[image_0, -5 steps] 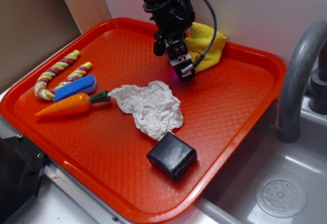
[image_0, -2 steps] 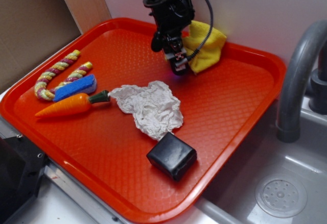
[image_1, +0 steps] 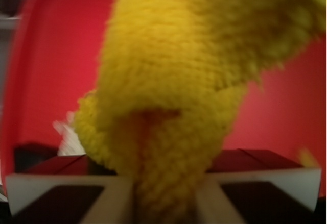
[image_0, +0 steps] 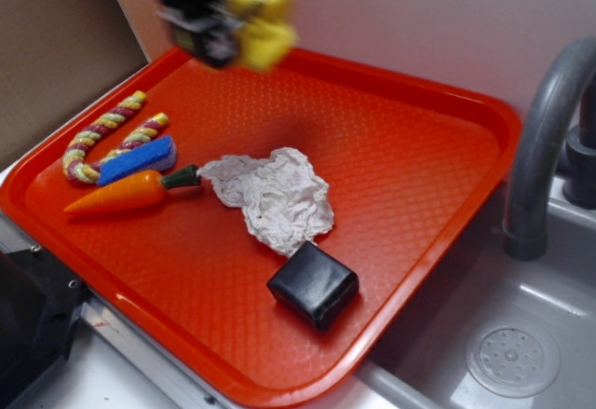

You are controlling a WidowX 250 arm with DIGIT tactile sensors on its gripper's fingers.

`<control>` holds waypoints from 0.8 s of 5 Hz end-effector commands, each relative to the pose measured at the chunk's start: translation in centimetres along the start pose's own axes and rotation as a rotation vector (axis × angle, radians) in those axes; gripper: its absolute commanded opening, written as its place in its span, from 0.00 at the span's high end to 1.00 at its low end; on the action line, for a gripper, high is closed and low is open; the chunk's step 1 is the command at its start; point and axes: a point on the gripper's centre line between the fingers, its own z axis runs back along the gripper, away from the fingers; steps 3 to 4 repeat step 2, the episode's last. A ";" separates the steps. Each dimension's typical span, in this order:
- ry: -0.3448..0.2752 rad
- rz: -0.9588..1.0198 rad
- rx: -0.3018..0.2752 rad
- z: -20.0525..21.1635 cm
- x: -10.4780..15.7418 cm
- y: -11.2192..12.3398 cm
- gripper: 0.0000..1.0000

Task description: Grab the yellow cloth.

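Yellow cloth [image_1: 173,96] pinched in tool [image_1: 163,196], off tray [image_0: 419,176]

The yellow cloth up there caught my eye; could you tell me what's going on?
The robot's end effector has the yellow cloth pinched and held in the air above the back left of the orange tray. The wrist view shows the cloth bunched between the fingers. The white wad, carrot and black block lie on the tray.

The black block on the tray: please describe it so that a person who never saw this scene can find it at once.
Find the large red tray beside the sink. Near its front edge, just below the white crumpled wad, lies the black block. It is the only dark, boxy thing there; the other items are colourful or soft.
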 end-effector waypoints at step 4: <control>-0.057 0.301 0.004 4.7 0.2 0.6 1.00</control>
